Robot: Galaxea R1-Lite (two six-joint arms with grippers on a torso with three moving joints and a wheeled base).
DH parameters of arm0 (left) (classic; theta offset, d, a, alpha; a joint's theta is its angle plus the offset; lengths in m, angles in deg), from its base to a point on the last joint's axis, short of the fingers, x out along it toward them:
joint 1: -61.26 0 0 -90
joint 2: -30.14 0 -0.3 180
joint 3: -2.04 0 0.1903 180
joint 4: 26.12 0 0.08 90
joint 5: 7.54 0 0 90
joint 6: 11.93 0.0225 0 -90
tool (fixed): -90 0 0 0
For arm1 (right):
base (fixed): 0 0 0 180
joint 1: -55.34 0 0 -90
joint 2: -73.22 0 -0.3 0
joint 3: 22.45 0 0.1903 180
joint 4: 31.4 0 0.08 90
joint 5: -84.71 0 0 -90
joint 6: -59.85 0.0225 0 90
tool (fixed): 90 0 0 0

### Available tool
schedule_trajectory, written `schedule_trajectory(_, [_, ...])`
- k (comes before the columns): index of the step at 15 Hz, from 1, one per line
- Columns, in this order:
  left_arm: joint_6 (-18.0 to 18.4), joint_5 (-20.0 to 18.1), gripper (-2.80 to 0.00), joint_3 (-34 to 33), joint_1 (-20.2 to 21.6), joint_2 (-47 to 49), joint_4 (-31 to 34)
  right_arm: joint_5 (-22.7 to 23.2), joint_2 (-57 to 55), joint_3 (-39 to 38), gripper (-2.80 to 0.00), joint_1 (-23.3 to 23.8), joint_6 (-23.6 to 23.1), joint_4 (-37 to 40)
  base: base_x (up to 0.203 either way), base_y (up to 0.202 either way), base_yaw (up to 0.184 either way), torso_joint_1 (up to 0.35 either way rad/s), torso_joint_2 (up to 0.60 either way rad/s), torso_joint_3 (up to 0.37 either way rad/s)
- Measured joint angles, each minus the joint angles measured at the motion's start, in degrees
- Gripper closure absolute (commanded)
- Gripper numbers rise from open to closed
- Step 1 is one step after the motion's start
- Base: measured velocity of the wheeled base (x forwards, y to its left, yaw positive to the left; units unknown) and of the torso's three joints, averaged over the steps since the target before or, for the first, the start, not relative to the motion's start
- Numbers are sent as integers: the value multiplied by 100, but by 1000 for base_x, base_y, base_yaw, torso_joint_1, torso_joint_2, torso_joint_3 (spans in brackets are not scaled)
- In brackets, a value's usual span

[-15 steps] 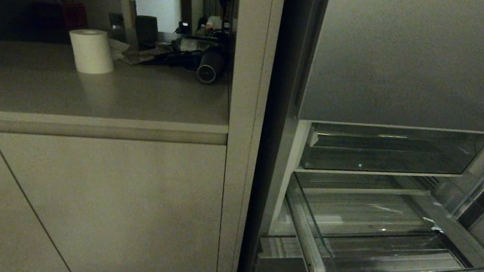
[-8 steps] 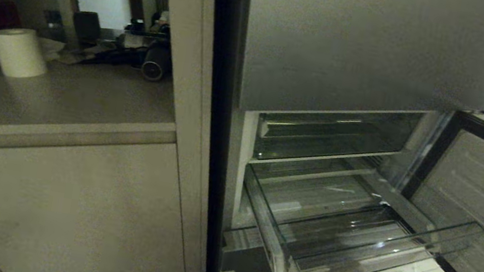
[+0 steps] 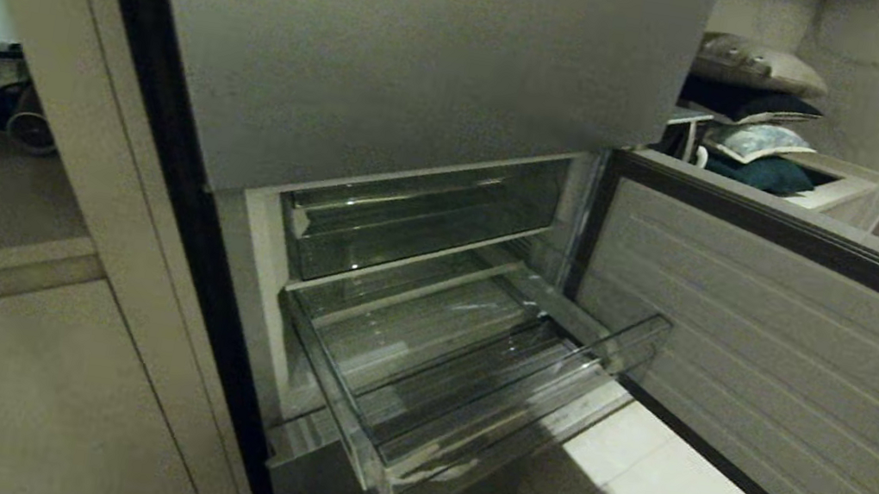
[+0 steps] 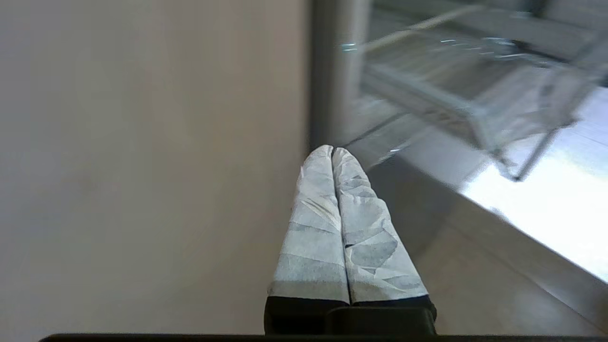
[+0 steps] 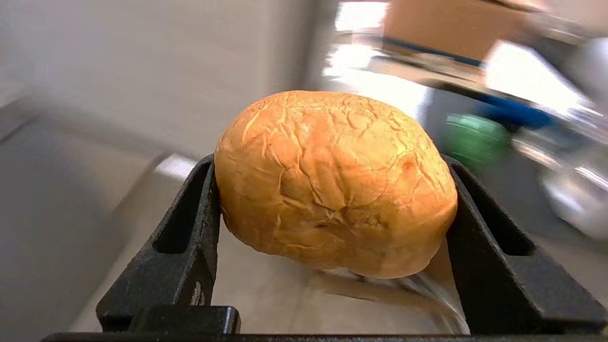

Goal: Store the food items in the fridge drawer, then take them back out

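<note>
1. Right gripper (image 5: pixel 332 266) clamped on the orange-brown bread roll (image 5: pixel 335 183), black fingers (image 5: pixel 185 247) pressing both its sides; out of the head view.
2. Left gripper (image 4: pixel 332 152) pressed together, taped fingers (image 4: pixel 313 237) touching, holding nothing, beside a pale cabinet panel (image 4: pixel 142 166).
3. Fridge drawer (image 3: pixel 462 390) pulled out and empty, at 6 o'clock in the head view.
4. Shallower clear tray (image 3: pixel 417 222) directly above it.
5. Fridge door (image 3: pixel 777 376) swung open at 3 o'clock.
</note>
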Motion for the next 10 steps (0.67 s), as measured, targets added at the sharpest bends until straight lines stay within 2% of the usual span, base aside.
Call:
schedule_trajectory(3, [1,0,0,0,0,0,0,-26,-16,-125,0,440,357,-502,0,1,-26,1,1,0])
schedule_trajectory(7, [0,0,0,0,-2,0,0,310,-160,-450,0,1851,1014,-805,0,0,0,0,0,0])
schedule_trajectory(10, [0,0,0,0,-2,0,0,881,-548,-666,0,3172,1271,-1108,0,0,0,0,0,0])
